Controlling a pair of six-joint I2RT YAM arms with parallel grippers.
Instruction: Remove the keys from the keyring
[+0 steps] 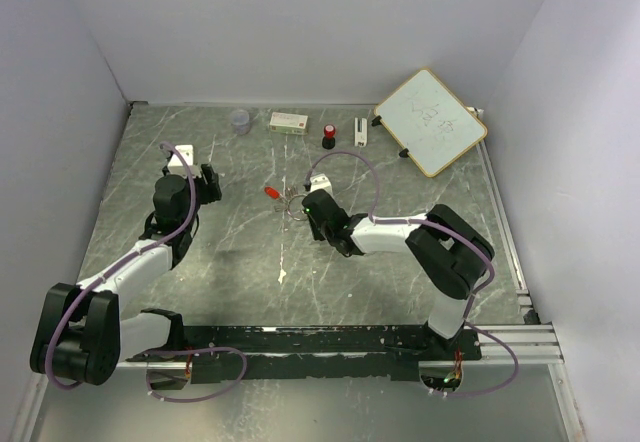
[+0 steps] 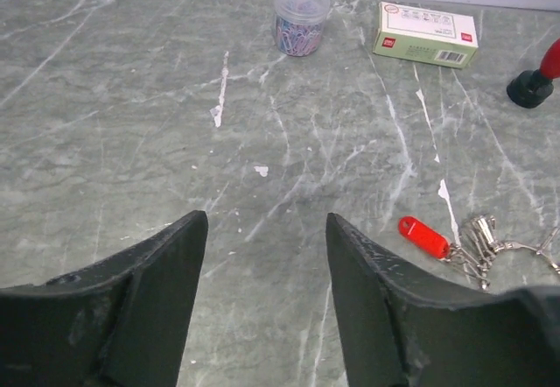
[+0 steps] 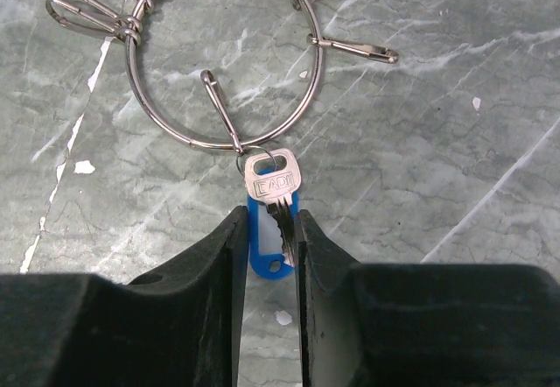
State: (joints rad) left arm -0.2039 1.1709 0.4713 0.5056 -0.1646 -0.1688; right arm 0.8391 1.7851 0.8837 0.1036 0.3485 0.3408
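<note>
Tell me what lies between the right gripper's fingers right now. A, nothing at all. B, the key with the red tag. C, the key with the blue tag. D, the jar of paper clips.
C: the right wrist view shows the key with the blue tag lying between the fingers of the right gripper, hooked to the ring.

A grey-green marbled table (image 1: 240,252), veined in white, is pictured. A silver keyring (image 3: 210,144) is shown with a silver key (image 3: 273,177) and a blue tag (image 3: 262,251); a red tag (image 2: 423,235) is seen too. Multicoloured paper clips (image 2: 297,37) are held in a clear jar (image 2: 302,0), and a box (image 2: 426,35) is printed white and green.
</note>
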